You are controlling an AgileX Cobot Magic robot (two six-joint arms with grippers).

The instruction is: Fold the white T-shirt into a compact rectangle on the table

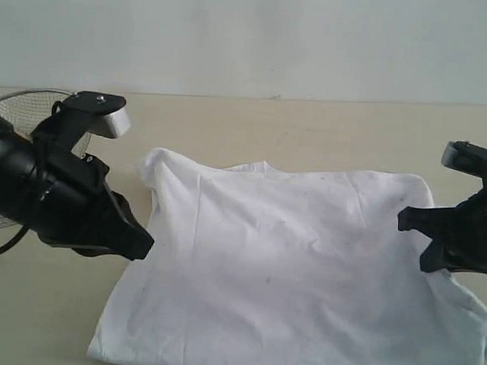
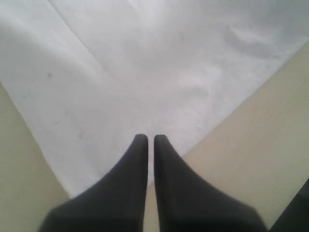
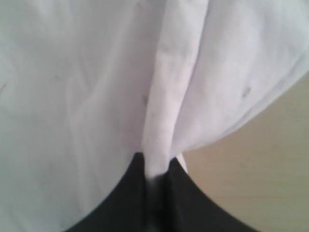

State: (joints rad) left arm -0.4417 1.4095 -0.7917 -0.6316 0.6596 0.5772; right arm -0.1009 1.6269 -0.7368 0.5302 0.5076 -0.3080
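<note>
Centre frame on the table [image 1: 312,129] lies the white T-shirt [image 1: 288,267], right fingers [image 3: 128,188] pinching a ridge of its edge, left fingers [image 2: 137,164] closed at the opposite edge, hold unclear: a fold looks to be starting, and next calls for bringing the right side in over the middle.

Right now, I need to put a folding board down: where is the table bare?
Bare table runs between the white T-shirt and the wall, and at the near left, in front of the left gripper. Crowded: the mesh basket behind the left arm, and the right gripper pinching the shirt's right edge.
</note>
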